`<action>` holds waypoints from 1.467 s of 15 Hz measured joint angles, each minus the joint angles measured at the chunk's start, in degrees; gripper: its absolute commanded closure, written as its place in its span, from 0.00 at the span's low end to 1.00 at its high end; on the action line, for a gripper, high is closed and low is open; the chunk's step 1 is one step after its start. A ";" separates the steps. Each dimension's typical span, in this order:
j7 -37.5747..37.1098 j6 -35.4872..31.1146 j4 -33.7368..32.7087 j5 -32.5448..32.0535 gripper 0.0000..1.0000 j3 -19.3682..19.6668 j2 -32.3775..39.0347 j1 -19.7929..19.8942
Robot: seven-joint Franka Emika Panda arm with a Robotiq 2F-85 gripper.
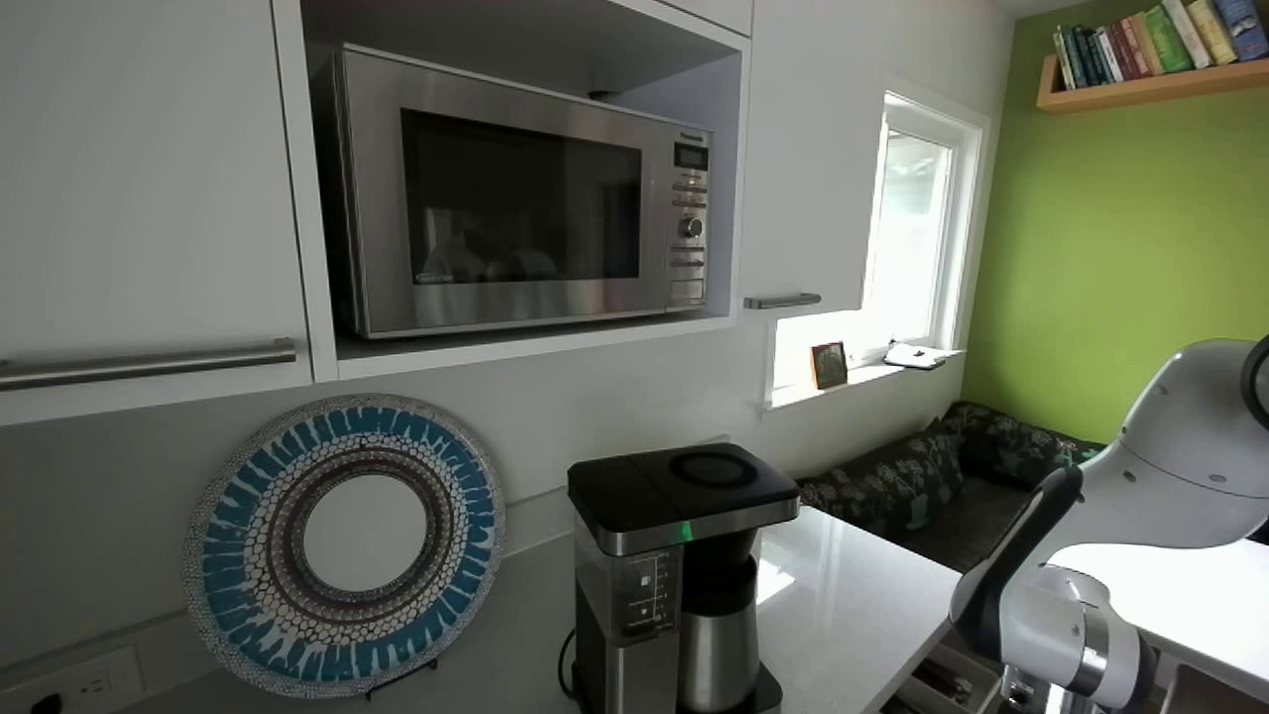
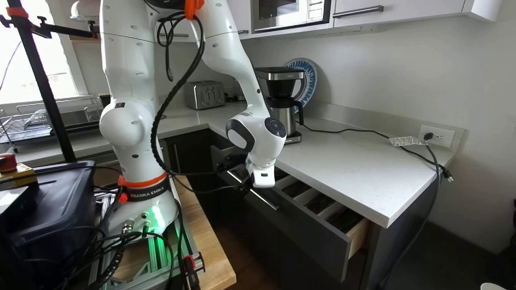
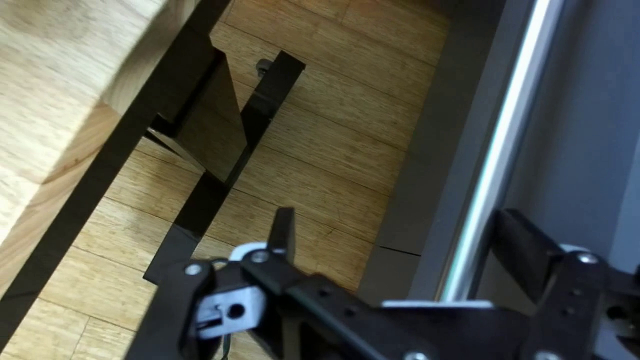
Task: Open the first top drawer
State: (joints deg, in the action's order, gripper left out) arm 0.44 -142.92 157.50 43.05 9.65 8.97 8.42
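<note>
Coffee maker [image 1: 642, 580] stands on countertop [image 1: 853, 580], green wall [image 1: 1120, 248] beyond.

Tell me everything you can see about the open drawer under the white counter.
The drawer juts partway out below the white counter. Its flat front looks dark grey and carries a long, shiny, metal-looking bar handle; the side wall looks like pale wood. Inside, light dividers split the space; what lies there is hard to make out. In the wrist view, the open claw straddles the handle, one finger on the drawer side; I can't tell whether it touches.
</note>
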 measured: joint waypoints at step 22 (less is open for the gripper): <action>-6.55 1.61 -0.31 -5.02 0.00 2.76 -5.56 4.15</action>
State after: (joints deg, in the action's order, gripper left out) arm -6.12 -141.31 157.19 38.03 12.41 3.41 12.57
